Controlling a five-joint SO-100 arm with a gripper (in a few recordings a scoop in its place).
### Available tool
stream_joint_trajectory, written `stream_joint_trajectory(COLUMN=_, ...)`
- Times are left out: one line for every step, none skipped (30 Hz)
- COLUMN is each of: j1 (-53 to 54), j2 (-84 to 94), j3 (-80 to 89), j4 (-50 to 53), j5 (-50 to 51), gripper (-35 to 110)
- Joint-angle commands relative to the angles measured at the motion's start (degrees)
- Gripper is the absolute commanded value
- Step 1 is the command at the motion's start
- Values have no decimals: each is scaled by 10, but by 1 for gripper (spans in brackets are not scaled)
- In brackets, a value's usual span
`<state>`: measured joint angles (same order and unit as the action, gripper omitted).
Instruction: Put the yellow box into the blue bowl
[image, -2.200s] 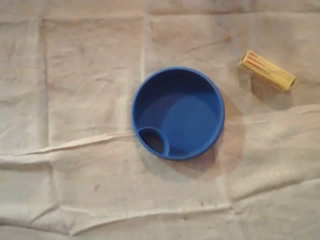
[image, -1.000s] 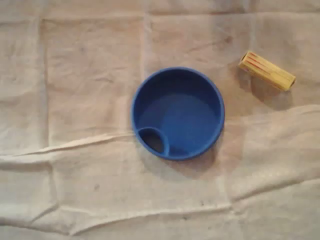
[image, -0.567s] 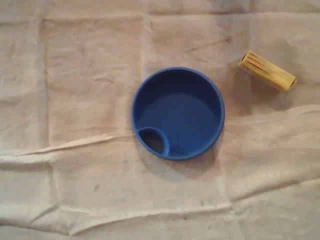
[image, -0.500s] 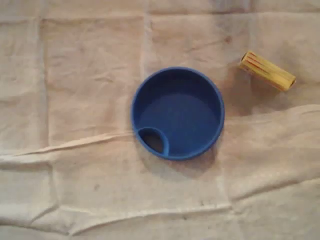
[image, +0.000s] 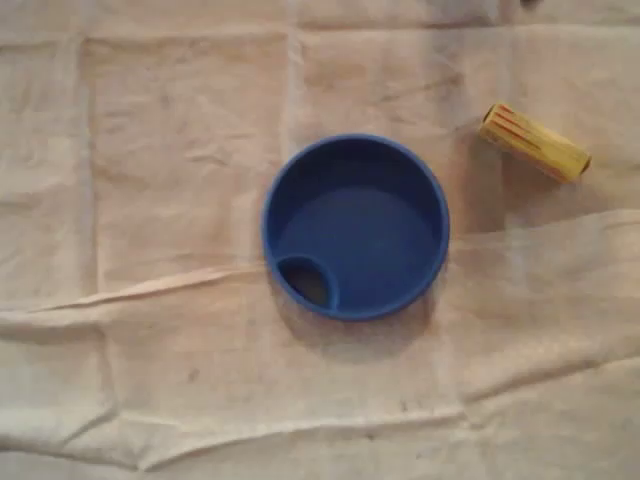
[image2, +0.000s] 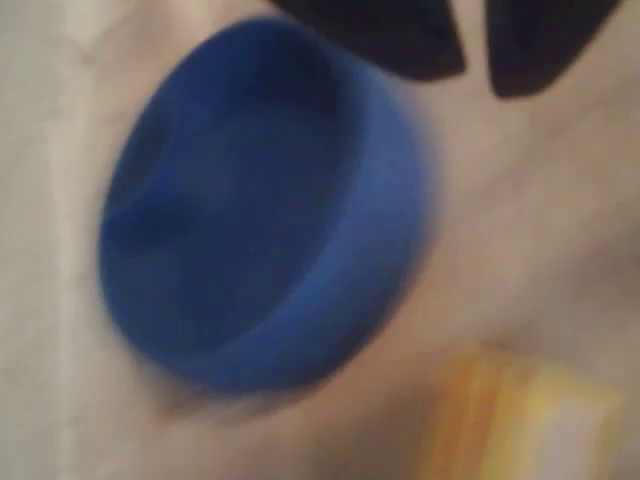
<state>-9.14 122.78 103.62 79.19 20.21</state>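
Observation:
The yellow box (image: 535, 142) lies on its side on the cloth at the upper right of the overhead view, apart from the blue bowl (image: 355, 227). The bowl sits mid-table with nothing in it and has a small inner pocket at its lower left rim. The wrist view is blurred. In it the blue bowl (image2: 260, 200) is at the left and the yellow box (image2: 520, 420) at the bottom right. My gripper (image2: 478, 85) hangs above them at the top edge. Its two black fingers are close together, with only a thin gap and nothing between them.
A creased, pale cloth (image: 160, 300) covers the whole table, with raised folds running across the lower half. A small dark shape (image: 530, 3) touches the top edge of the overhead view, above the box.
The bowl and the box have not moved. Shadows around the box have shifted, and a dark shape has come in at the top edge of the overhead view.

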Motion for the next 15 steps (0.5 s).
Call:
stream_joint_trajectory(j1=-6, j2=-44, j3=-10, j4=-46, j5=38, gripper=0)
stream_joint_trajectory(j1=-14, j2=-60, j3=-11, j4=-51, j5=54, gripper=0)
stream_joint_trajectory(j1=-25, j2=-75, j3=-11, j4=-57, j5=69, gripper=0)
stream_joint_trajectory(j1=-36, j2=-88, j3=-11, j4=-62, j5=83, gripper=0)
stream_joint_trajectory(j1=-49, j2=-100, j3=-11, j4=-68, j5=95, gripper=0)
stream_joint_trajectory(j1=-62, j2=-109, j3=-11, j4=-75, j5=106, gripper=0)
stream_joint_trajectory(j1=-75, j2=-119, j3=-16, j4=-85, j5=116, gripper=0)
stream_joint_trajectory(j1=-84, j2=-127, j3=-25, j4=-97, j5=125, gripper=0)
stream_joint_trajectory(j1=-90, j2=-133, j3=-35, j4=-108, j5=132, gripper=0)
stream_joint_trajectory(j1=-95, j2=-140, j3=-48, j4=-121, j5=138, gripper=0)
stream_joint_trajectory(j1=-97, j2=-148, j3=-63, j4=-133, j5=142, gripper=0)
stream_joint_trajectory(j1=-97, j2=-156, j3=-77, j4=-141, j5=147, gripper=0)
stream_joint_trajectory(j1=-98, j2=-168, j3=-91, j4=-148, j5=151, gripper=0)
stream_joint_trajectory(j1=-99, j2=-181, j3=-103, j4=-153, j5=156, gripper=0)
stream_joint_trajectory(j1=-100, j2=-196, j3=-114, j4=-156, j5=163, gripper=0)
